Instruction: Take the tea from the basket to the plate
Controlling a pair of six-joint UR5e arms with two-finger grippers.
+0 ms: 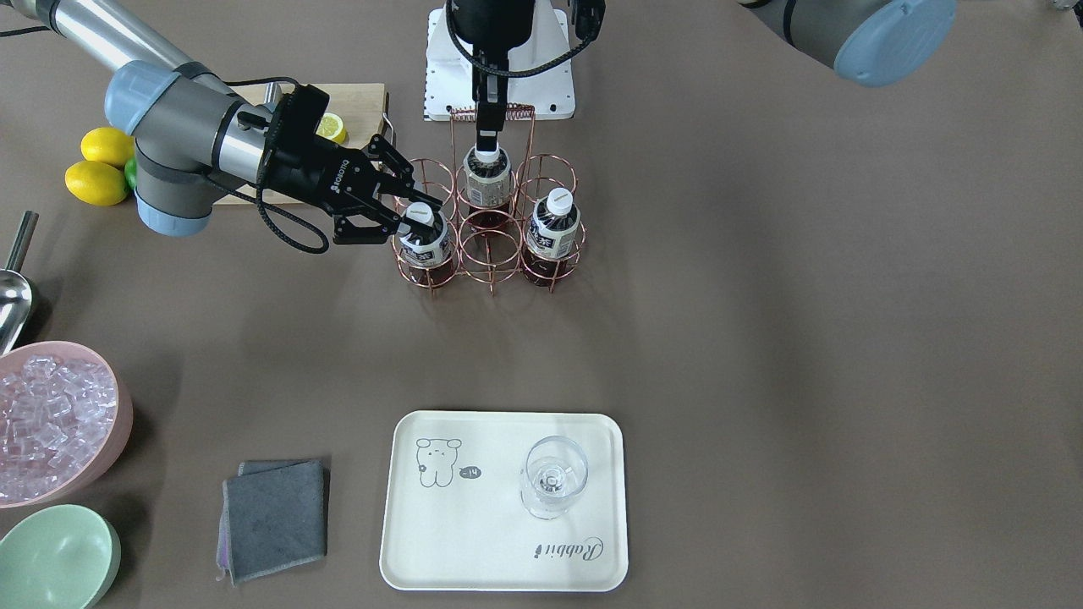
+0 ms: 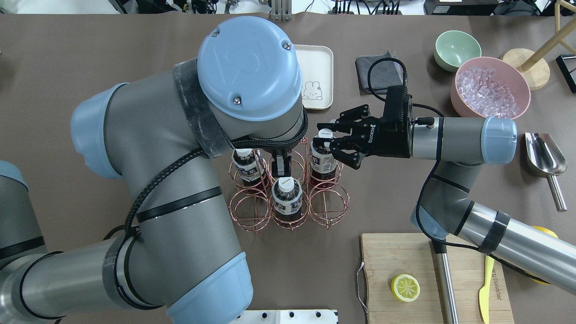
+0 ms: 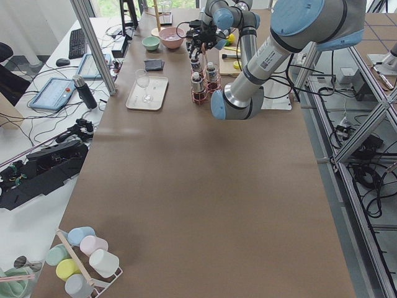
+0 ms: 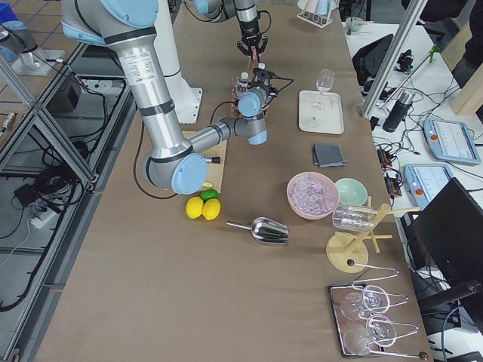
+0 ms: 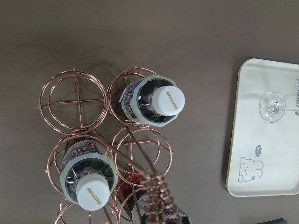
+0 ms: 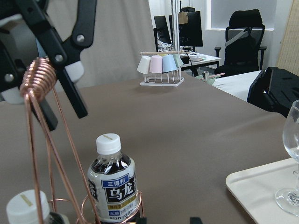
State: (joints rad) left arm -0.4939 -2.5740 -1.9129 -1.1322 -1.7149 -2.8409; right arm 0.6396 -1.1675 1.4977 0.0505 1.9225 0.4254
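Observation:
The copper wire basket (image 1: 508, 108) stands mid-table with three tea bottles in its rings. My right gripper (image 1: 416, 216) reaches in sideways. Its fingers are closed on the cap and neck of the end tea bottle (image 1: 426, 245), which still sits in its ring; the grip also shows in the overhead view (image 2: 325, 135). My left gripper (image 1: 486, 144) hangs straight down and is shut on the coil of the basket's looped handle. The two other bottles (image 1: 486, 182) (image 1: 552, 233) stand untouched. The cream plate (image 1: 474, 541) lies near the front edge.
A stemmed glass (image 1: 554, 478) stands on the plate's right half. A grey cloth (image 1: 275, 516), a pink bowl of ice (image 1: 51, 423), a green bowl (image 1: 55, 558) and a metal scoop (image 1: 13, 296) lie beside the plate. A cutting board (image 1: 355, 110) and lemons (image 1: 97, 169) lie behind my right arm.

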